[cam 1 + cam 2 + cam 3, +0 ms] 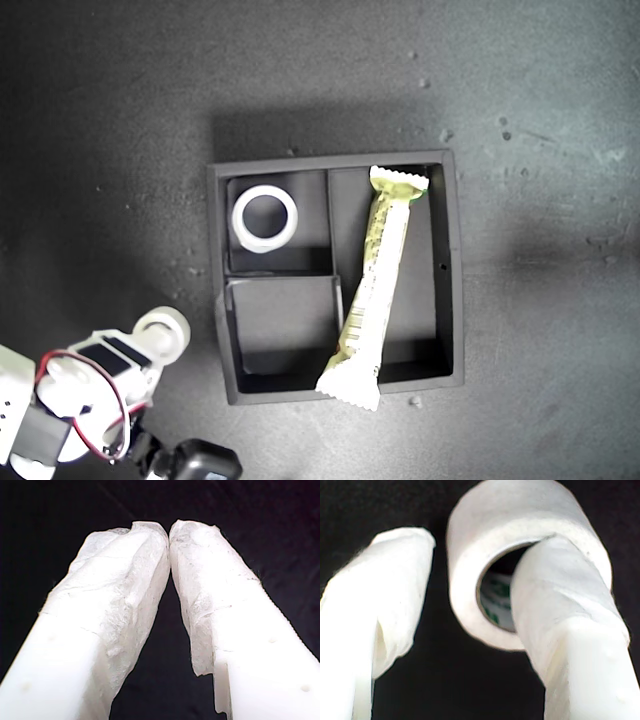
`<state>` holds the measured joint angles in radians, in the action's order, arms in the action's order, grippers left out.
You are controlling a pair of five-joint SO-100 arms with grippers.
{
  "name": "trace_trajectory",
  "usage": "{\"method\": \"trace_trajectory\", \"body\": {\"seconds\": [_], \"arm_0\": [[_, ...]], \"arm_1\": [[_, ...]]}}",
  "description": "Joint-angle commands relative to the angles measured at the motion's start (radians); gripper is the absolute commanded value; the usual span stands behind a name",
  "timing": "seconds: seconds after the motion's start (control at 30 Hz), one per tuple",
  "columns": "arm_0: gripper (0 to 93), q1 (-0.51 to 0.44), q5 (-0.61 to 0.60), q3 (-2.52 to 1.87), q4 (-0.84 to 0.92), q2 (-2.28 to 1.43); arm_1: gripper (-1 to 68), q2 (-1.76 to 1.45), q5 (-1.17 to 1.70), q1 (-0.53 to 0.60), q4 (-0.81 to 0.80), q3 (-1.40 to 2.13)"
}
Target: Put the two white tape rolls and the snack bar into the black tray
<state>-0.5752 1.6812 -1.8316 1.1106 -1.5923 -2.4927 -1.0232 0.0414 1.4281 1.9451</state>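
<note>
My second gripper (470,610) had its jaws spread apart, one wrapped finger (555,595) poked through the hole of the tape roll with grey-green core (520,545), the other finger (385,595) standing clear beside the roll, nothing clamped. In the exterior view that roll (163,331) sat at the arm's tip on the dark table (120,120), just beside the black tray (450,250) on the exterior view's left, arm reaching in from that view's lower left corner. My first gripper (169,530) had wrapped fingertips pressed together, nothing between them, dark surface behind; it didn't show in the exterior view. All-white tape roll (265,218) lay flat in a small compartment at the tray's upper left in the exterior view. Snack bar (375,285) lay slanted in the long compartment, its lower serrated end over the tray rim
</note>
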Motion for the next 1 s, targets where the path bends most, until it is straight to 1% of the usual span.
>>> {"method": "trace_trajectory", "body": {"seconds": [0.0, 0.43, 0.97], "arm_0": [[12.0, -0.020, -0.011, 0.067, 0.043, 0.003], [12.8, -0.032, -0.040, 0.218, 0.186, 0.028], [13.6, -0.037, 0.017, 0.170, 0.186, 0.072]], "arm_1": [[-0.2, -0.015, 0.026, 0.002, -0.021, -0.003], [-0.2, -0.015, 0.037, 0.008, -0.037, 0.011], [-0.2, -0.015, 0.043, 0.018, -0.046, 0.017]]}}
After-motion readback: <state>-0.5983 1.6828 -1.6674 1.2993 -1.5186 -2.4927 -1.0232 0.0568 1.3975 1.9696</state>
